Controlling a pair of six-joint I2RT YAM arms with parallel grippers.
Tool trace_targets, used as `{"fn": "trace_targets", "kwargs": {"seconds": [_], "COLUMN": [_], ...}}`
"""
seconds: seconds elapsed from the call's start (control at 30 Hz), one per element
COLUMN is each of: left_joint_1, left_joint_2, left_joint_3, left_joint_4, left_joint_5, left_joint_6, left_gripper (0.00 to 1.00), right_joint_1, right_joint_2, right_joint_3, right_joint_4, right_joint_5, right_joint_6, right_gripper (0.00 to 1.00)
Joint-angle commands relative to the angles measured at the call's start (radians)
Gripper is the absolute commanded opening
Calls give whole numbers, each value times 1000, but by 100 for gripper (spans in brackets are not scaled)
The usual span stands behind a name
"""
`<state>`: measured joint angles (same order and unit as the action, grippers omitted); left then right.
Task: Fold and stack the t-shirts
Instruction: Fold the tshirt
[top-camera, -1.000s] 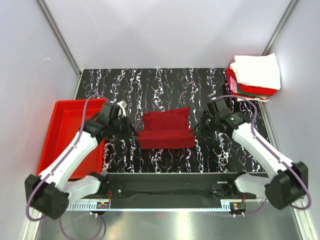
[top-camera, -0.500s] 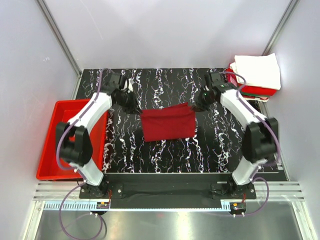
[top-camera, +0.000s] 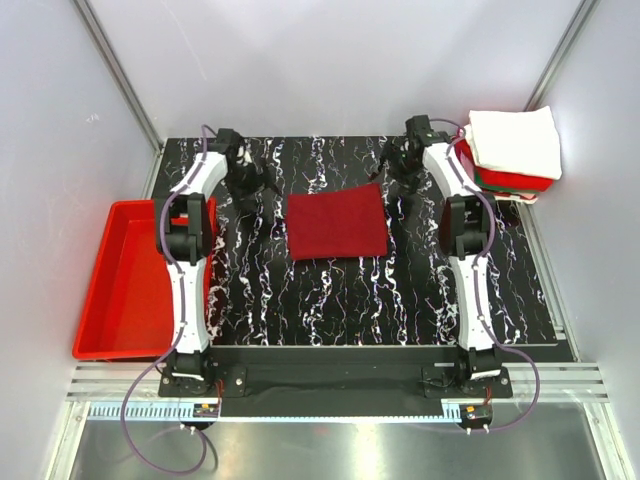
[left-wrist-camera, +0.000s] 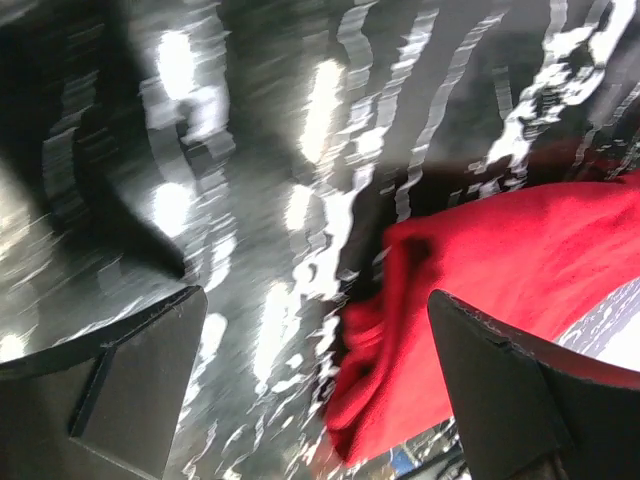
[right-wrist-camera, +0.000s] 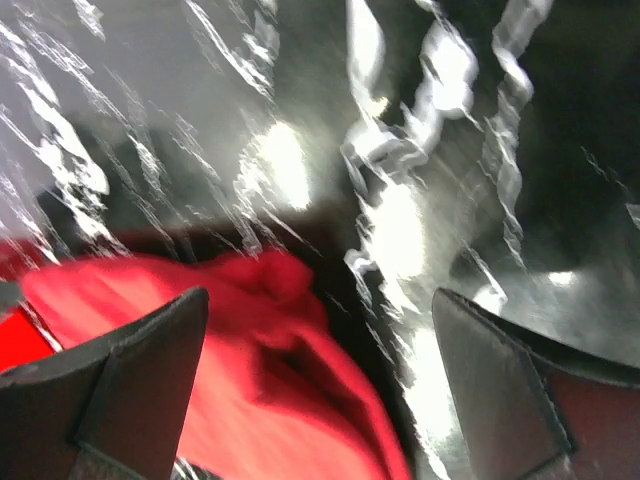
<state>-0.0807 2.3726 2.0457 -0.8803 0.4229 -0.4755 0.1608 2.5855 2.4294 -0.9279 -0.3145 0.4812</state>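
A dark maroon t-shirt (top-camera: 337, 224) lies folded in a flat rectangle in the middle of the black marbled table (top-camera: 300, 300). My left gripper (top-camera: 246, 186) hangs just off its far left corner, my right gripper (top-camera: 399, 176) just off its far right corner. Both are open and hold nothing. In the left wrist view the shirt's corner (left-wrist-camera: 500, 260) bunches up beside the right finger of the left gripper (left-wrist-camera: 315, 300). The right wrist view is blurred; the cloth (right-wrist-camera: 270, 380) lies low and to the left between the wide fingers of the right gripper (right-wrist-camera: 320, 295). Folded t-shirts (top-camera: 512, 150) are stacked at the far right corner, a white one on top.
A rigid red plastic tray (top-camera: 125, 275) sits at the table's left edge. Grey walls close in the back and both sides. Both arms stretch from their bases at the near edge out to the far half of the table.
Both grippers carried the shirt's near edge toward the far side, folding it over, then opened and let go. The shirt now lies flat, a little farther back.
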Motion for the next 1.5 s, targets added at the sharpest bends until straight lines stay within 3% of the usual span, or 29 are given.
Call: {"fn": "trace_targets", "kwargs": {"seconds": [0.0,0.03,0.13,0.27,0.37,0.5,0.8,0.93,1.1,1.33,1.47], "left_joint_1": [13,12,-8,-74,-131,-204,-240,-234,-205,-275,-295], "left_joint_2": [-163,-232,-379,-487,-481,-422,-144,-49,-29,-211,-341], "left_joint_3": [-44,-80,-237,-360,-377,-348,-76,-51,-229,-531,-654], "left_joint_4": [13,24,104,190,216,247,182,159,208,259,299], "left_joint_5": [8,-28,-71,-115,-95,-65,-44,-79,-81,-116,-145], "left_joint_6": [5,2,-2,15,12,11,43,70,69,71,63], "left_gripper": [99,99,99,99,99,99,99,99,99,99,99], "right_joint_1": [-3,-4,-4,6,34,48,48,48,48,109,215], "right_joint_2": [-235,-299,-580,-741,-786,-762,-530,-412,-416,-646,-767], "right_joint_3": [-198,-392,-699,-961,-1038,-1098,-1118,-1086,-1184,-1504,-1521], "right_joint_4": [62,125,311,555,633,780,1115,1132,1068,1005,889], "right_joint_5": [3,9,16,-150,-144,-260,-428,-436,-322,-167,-114], "right_joint_6": [-50,-41,9,108,128,171,298,344,333,332,294], "right_gripper": [100,100,100,98,98,94,76,66,65,64,77]}}
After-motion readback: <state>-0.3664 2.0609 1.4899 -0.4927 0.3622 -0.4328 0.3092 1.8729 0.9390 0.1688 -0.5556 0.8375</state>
